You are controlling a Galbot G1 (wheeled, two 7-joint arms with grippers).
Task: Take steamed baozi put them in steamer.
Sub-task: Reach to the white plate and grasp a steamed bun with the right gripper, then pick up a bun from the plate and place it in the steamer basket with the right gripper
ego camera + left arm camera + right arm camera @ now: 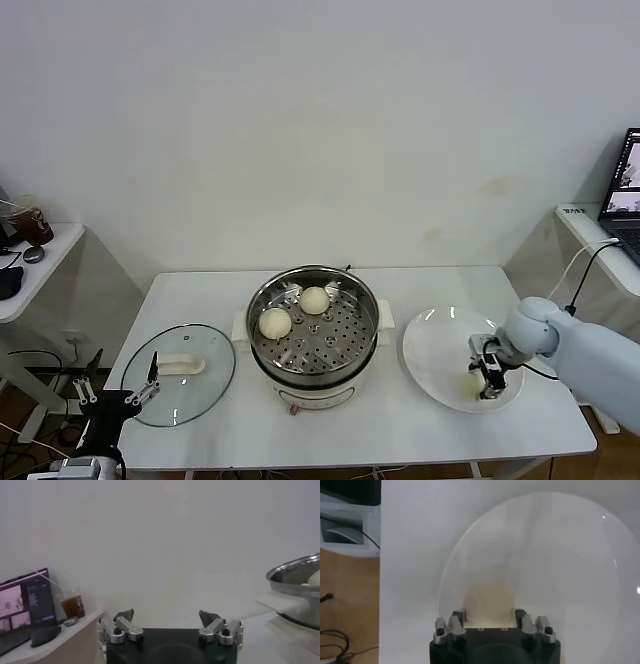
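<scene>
**A:** So what do the buns look like? Two of them (pixel 275 323) (pixel 314 300) sit in the steamer (pixel 313 331), smooth pale cream domes on the holed metal floor, toward its left and back. The steamer is a shiny steel basket in a white pot base, middle of the white surface (pixel 200 290).

**B:** There's another bun (pixel 489 600) on the white plate (pixel 430 350) to the steamer's right. The right end effector (pixel 487 384) is down on the plate's near-right part, and the right wrist view shows the cream dough sitting right between its fingers (pixel 456 622), which are clamped against it on both sides.

**A:** And the left one?

**B:** The left end effector (pixel 115 385) hangs off the surface's left front corner, fingers spread wide apart, holding nothing. It's just beside the glass lid (pixel 185 375), well apart from every bun.
</scene>
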